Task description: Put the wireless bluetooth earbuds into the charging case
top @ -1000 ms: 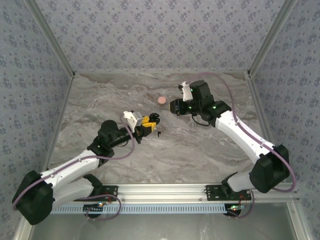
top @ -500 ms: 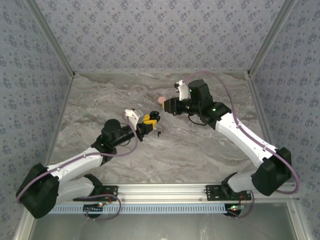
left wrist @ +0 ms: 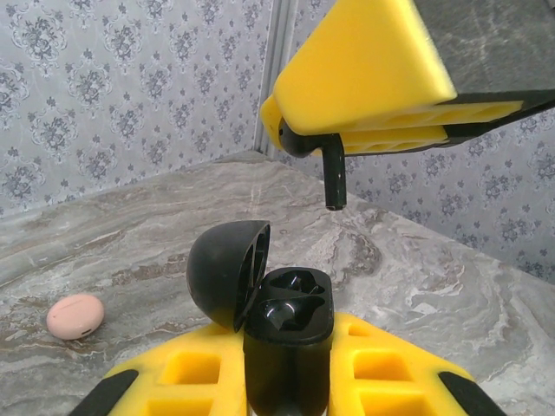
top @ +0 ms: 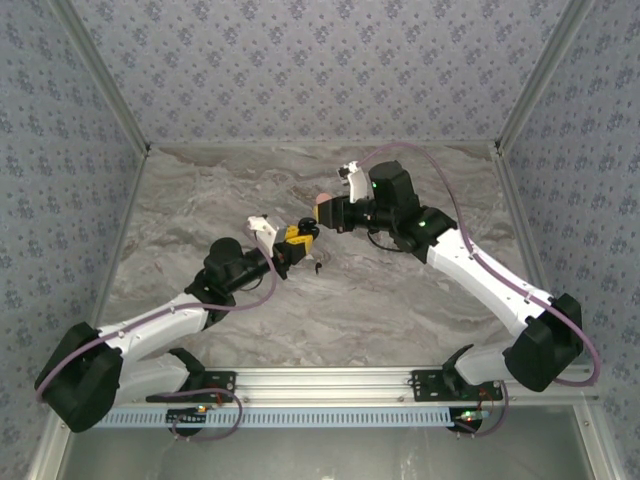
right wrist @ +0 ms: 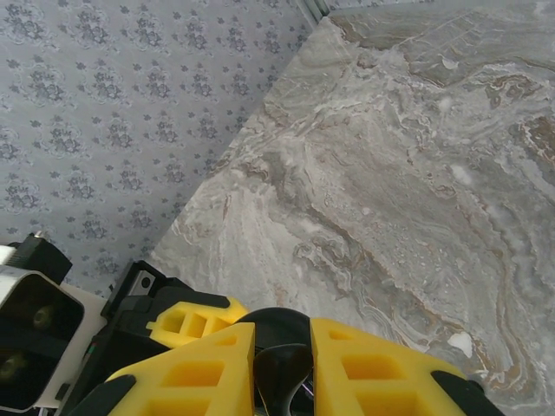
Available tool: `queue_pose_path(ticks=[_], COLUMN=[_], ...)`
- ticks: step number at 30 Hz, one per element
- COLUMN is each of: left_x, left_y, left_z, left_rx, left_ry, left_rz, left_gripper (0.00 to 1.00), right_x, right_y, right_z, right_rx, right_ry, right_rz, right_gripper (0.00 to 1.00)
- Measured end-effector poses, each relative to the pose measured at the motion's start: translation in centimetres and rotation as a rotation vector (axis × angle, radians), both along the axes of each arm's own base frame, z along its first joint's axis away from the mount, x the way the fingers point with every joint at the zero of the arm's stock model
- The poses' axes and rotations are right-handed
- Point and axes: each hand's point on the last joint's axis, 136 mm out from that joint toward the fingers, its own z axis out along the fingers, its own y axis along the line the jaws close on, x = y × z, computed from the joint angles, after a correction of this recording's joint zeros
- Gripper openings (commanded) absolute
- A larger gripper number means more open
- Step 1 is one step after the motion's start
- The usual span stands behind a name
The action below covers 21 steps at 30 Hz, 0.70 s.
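The top external camera looks down from high behind the arm bases at 6 o'clock, over the whole grey marbled tabletop. The left wrist camera sits close behind its yellow ribbed fingers, facing a wallpapered corner; the right wrist camera looks steeply down at that tabletop. The top and left wrist views share the open black charging case, near mid-table.

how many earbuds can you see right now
2. One earbud hangs from the shut jaws of the right gripper, above the open charging case. The other earbud lies on the table near the case. The case's wells look empty.
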Motion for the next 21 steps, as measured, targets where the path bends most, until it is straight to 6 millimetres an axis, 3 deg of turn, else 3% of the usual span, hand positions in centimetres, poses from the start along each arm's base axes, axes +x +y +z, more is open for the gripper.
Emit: queue_pose_path(ticks=[21], left_x=[0.40], left_y=[0.25], left_z=[0.89], left_rx=[-0.060], left_ry=[0.022], left_rz=[0.027], left_gripper=[0.18], right_x=[-0.32], right_y=[1.09], right_z=[0.69], right_rx=[0.023], right_ry=[-0.025], right_rz=[0.004], right_gripper=[0.22])
